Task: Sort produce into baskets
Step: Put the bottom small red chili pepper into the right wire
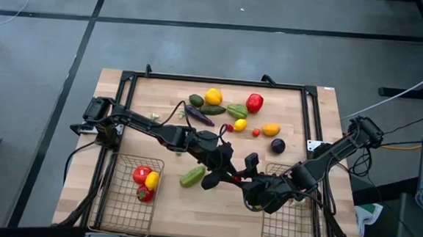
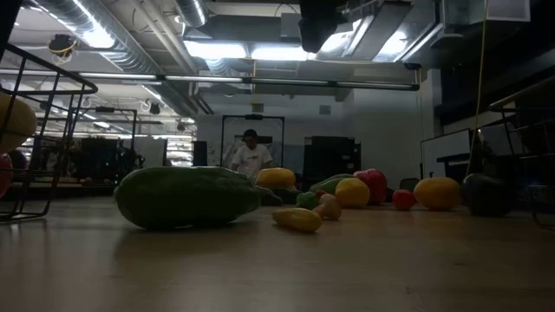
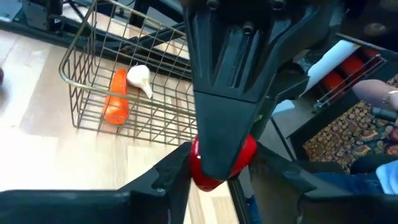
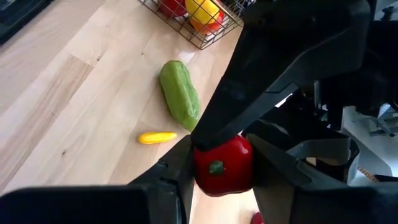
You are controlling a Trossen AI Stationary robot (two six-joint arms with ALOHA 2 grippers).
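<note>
A red pepper [image 4: 222, 167] is clamped from both sides above mid-table by the left gripper [image 1: 226, 177] and the right gripper [image 1: 250, 188], between the left basket [image 1: 125, 201] and the right basket [image 1: 290, 222]. A green cucumber [image 1: 192, 177] and a small yellow piece [image 4: 157, 137] lie just beside them. More produce [image 1: 234, 111] is scattered along the table's [image 1: 169, 215] far side.

Light wood tabletop [image 1: 169, 204] carries two wire baskets [image 1: 126, 198], left and right near the front edge. Loose produce [image 1: 230, 111] clusters toward the back; a green cucumber [image 1: 192, 177] lies mid-table
</note>
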